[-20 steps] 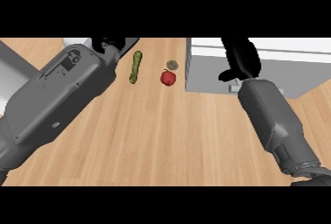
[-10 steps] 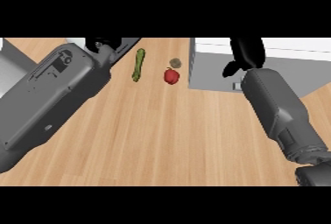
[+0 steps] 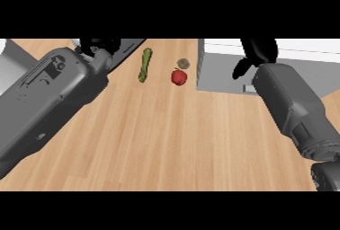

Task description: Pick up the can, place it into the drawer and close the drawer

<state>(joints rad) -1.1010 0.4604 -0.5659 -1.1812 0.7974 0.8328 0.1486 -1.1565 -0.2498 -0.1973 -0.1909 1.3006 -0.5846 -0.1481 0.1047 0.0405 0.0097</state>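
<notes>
The shut drawer (image 3: 219, 72) shows at the upper right as a grey front under a white top. My right hand (image 3: 260, 50) hangs over it at the picture's top, cut off by the edge, at the end of the grey right forearm (image 3: 292, 108). No can shows plainly; whether that hand holds one I cannot tell. My left hand (image 3: 106, 46) sits at the top left, mostly hidden behind the broad left forearm (image 3: 53, 103), its fingers relaxed with nothing in them.
On the wooden counter (image 3: 166, 143) left of the drawer lie a long green vegetable (image 3: 145, 65), a red fruit (image 3: 178, 77) and a small brown-grey round thing (image 3: 184, 63). A grey surface (image 3: 10, 67) borders the far left.
My right hand has stayed at about the same spot over the drawer, still partly cut by the top edge. The left forearm has shifted slightly and looms larger. The items on the counter have not moved.
</notes>
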